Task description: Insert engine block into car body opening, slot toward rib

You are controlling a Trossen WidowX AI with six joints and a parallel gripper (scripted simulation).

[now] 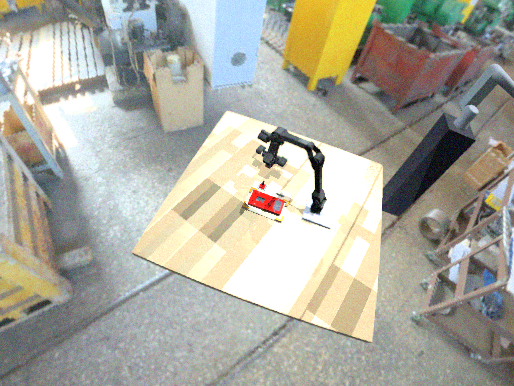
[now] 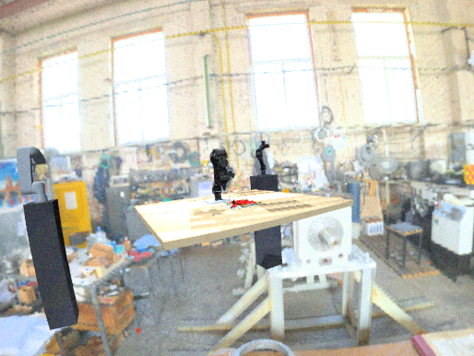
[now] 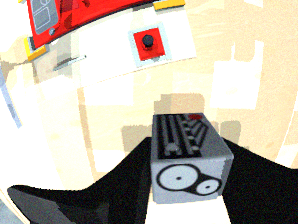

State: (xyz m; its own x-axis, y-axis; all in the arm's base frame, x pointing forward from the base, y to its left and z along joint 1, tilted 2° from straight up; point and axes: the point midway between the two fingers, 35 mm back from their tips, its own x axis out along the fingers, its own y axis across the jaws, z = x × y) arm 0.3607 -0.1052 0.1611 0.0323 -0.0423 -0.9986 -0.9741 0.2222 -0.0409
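Observation:
My gripper (image 1: 271, 161) (image 2: 228, 177) (image 3: 180, 141) is shut on the grey engine block (image 3: 187, 172), one black finger on each side. The block is held above the table; its dark ribbed top with a small red spot and its face with two round pulleys show in the wrist view. The red car body (image 1: 266, 202) (image 2: 243, 202) (image 3: 82, 12) lies apart from the block, at the upper left of the wrist view, partly cut off. Grey panels show on it; I cannot tell the opening or the rib. The block cannot be made out in the top and exterior views.
A red square piece with a black knob (image 3: 148, 42) (image 1: 262, 185) sits in a pale frame beside the car body. Yellow pieces (image 3: 170, 5) stand at the car body's edges. The arm's white base plate (image 1: 315, 218) is on the wooden table (image 1: 210, 252) (image 2: 203, 231).

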